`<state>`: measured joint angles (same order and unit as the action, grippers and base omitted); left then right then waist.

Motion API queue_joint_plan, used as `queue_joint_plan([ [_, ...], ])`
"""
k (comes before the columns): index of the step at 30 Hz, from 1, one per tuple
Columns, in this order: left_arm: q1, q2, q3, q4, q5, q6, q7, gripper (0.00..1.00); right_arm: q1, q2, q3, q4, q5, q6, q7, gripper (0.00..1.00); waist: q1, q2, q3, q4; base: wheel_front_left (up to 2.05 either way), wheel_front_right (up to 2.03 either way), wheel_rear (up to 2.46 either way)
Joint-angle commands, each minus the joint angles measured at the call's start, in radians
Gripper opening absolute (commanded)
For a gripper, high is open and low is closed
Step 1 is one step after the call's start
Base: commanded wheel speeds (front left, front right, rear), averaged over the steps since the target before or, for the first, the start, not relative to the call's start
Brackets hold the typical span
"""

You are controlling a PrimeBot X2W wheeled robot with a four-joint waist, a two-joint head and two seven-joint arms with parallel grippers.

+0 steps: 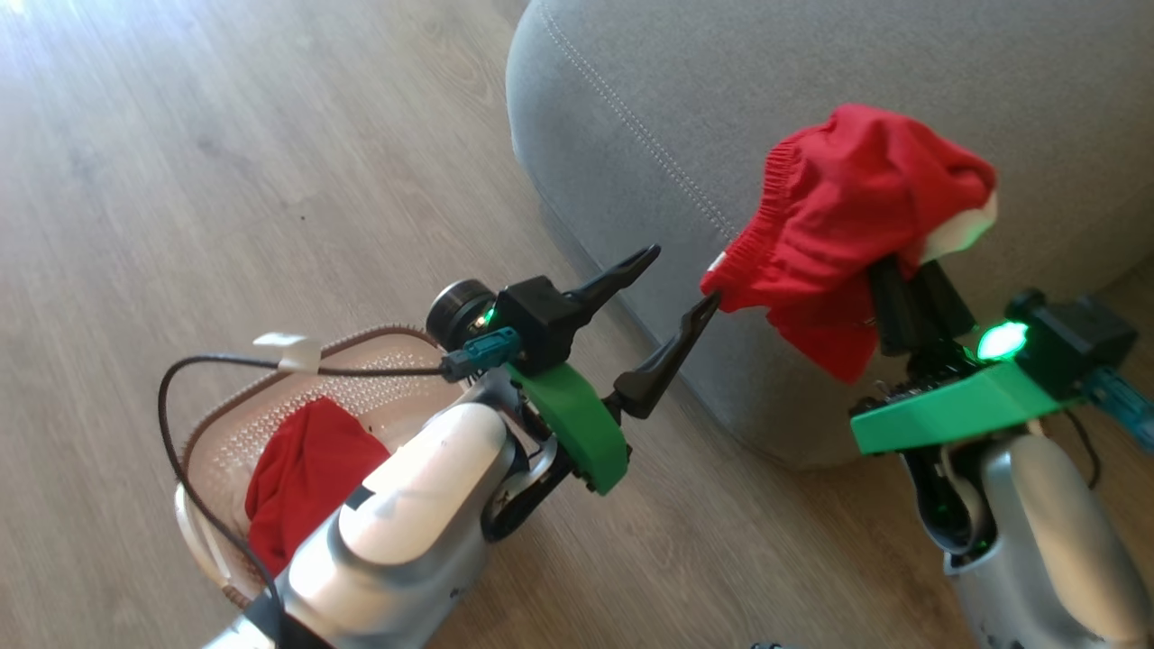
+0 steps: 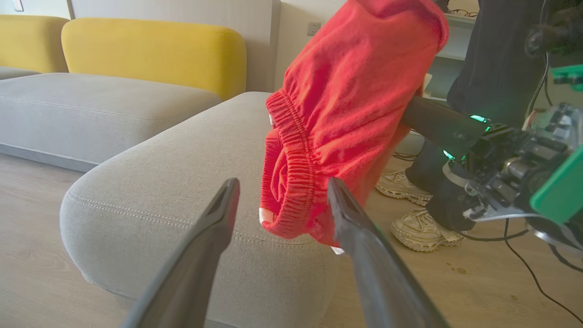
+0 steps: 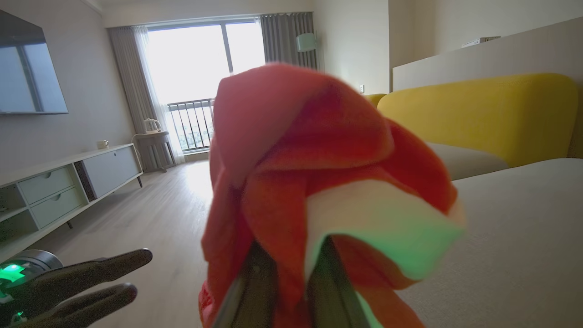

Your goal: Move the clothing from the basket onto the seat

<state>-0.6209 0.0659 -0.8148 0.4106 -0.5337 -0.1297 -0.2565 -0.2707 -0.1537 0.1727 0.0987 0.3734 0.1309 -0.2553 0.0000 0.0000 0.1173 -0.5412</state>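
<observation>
The right gripper is clamped on a bright red fabric garment with white trim. The garment drapes over the gripper's dark fingers and is held aloft close to the rounded end of the large light grey upholstered seat. The left gripper has its fingers wide apart and holds nothing. One fingertip is just beside the garment's elastic waistband; contact cannot be determined. A second red garment lies inside the cream-white perforated plastic basket with brown braided rim, on the wooden floor near the seat.
</observation>
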Motion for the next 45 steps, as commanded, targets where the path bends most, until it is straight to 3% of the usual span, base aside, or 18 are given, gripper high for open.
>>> queue_joint_plan([
  [1,-0.059,0.008,0.026,-0.035,-0.005,-0.001,-0.005,1.00,-0.010,0.005,0.003,-0.049,-0.013,0.000,-0.006,0.00,0.0000,0.0000,0.009,-0.006,0.00,0.00,0.00],
  [10,-0.075,0.015,-0.013,-0.052,-0.018,-0.001,-0.005,1.00,-0.005,-0.016,-0.092,-0.092,-0.063,0.000,-0.006,0.00,0.0000,0.0000,0.077,-0.017,0.00,0.00,0.00],
  [21,-0.138,0.071,-0.056,-0.060,0.043,-0.001,-0.005,1.00,-0.248,-0.037,-0.198,0.028,-0.060,0.000,-0.006,0.00,0.0000,0.0000,0.306,-0.009,0.00,0.00,0.00],
  [30,-0.233,0.071,-0.129,-0.072,0.067,-0.001,-0.005,1.00,-0.429,-0.088,-0.271,0.139,-0.082,0.000,-0.006,0.00,0.0000,0.0000,0.490,0.089,0.00,0.00,0.00],
  [38,-0.293,0.071,-0.159,-0.087,0.078,-0.001,-0.005,1.00,-0.561,-0.152,-0.359,0.250,-0.105,0.000,-0.006,0.00,0.0000,0.0000,0.585,0.151,0.00,0.00,0.00],
  [45,-0.323,0.061,-0.180,-0.105,0.084,-0.001,-0.005,1.00,-0.704,-0.270,-0.462,0.409,-0.136,0.000,-0.006,0.00,0.0000,0.0000,0.646,0.210,0.00,0.00,0.00],
])
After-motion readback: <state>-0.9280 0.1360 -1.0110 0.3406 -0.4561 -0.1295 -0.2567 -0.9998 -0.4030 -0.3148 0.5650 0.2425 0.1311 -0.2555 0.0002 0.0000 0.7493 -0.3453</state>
